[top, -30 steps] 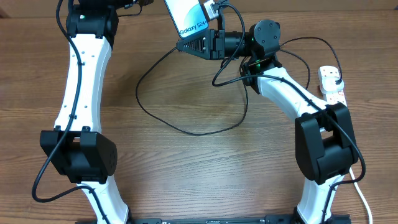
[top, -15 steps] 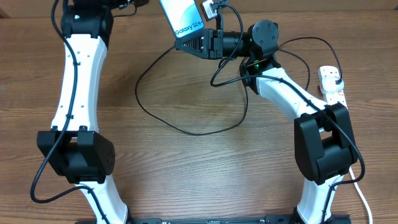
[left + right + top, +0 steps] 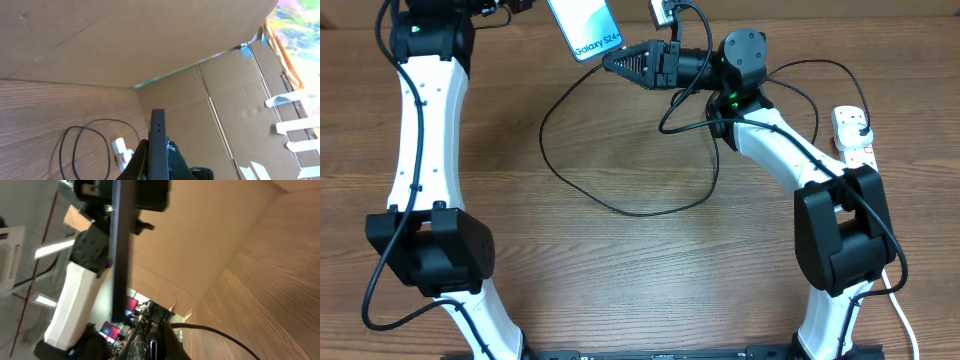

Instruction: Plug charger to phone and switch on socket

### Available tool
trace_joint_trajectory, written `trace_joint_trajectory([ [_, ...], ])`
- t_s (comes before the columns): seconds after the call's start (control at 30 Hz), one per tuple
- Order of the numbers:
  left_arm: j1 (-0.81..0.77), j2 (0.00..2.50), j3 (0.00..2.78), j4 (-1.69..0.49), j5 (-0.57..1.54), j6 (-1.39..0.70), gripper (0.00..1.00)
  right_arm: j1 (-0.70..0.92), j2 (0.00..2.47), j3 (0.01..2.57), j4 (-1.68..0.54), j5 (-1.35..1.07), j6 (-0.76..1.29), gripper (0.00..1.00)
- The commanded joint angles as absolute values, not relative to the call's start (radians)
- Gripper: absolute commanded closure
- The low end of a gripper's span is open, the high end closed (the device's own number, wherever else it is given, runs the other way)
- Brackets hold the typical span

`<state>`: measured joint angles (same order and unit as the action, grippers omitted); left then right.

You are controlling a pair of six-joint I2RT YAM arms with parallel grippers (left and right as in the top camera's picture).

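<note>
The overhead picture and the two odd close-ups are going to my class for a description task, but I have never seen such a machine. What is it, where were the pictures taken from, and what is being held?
These are two robot arms, white and black, standing at a wooden table. Each ends in a two-finger gripper. One picture looks straight down from above. The other two come from small cameras on the wrists, so they look tilted. The left gripper is shut on a phone, held up with its screen lit. The right gripper is shut on one end of the charger, whose black cable loops across the table. A white socket strip lies at the right edge.
</note>
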<state>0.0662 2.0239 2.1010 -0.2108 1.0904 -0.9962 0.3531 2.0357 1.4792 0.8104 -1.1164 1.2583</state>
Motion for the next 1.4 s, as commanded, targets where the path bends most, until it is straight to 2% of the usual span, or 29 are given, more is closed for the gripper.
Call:
trace_joint_trajectory([
  [0.0,0.091,2.024,2.110,-0.205,1.125,-1.011,0.96,0.347,2.039,1.499,0.751,-1.112,1.188,0.96],
  [0.3,0.122,2.024,2.110,-0.205,1.150,-1.010,0.96,0.345,2.039,1.499,0.494,-1.102,1.009,0.96],
  [0.5,0.126,2.024,2.110,-0.205,1.157,-1.010,0.96,0.336,2.039,1.499,0.060,-0.907,0.867,0.96],
  [0.93,0.126,2.024,2.110,-0.205,1.157,-1.009,0.96,0.330,2.039,1.499,-0.638,-0.229,0.939,0.96],
  [1.37,0.124,2.024,2.110,-0.205,1.165,-1.002,0.96,0.331,2.039,1.480,-1.022,0.029,0.942,0.96],
])
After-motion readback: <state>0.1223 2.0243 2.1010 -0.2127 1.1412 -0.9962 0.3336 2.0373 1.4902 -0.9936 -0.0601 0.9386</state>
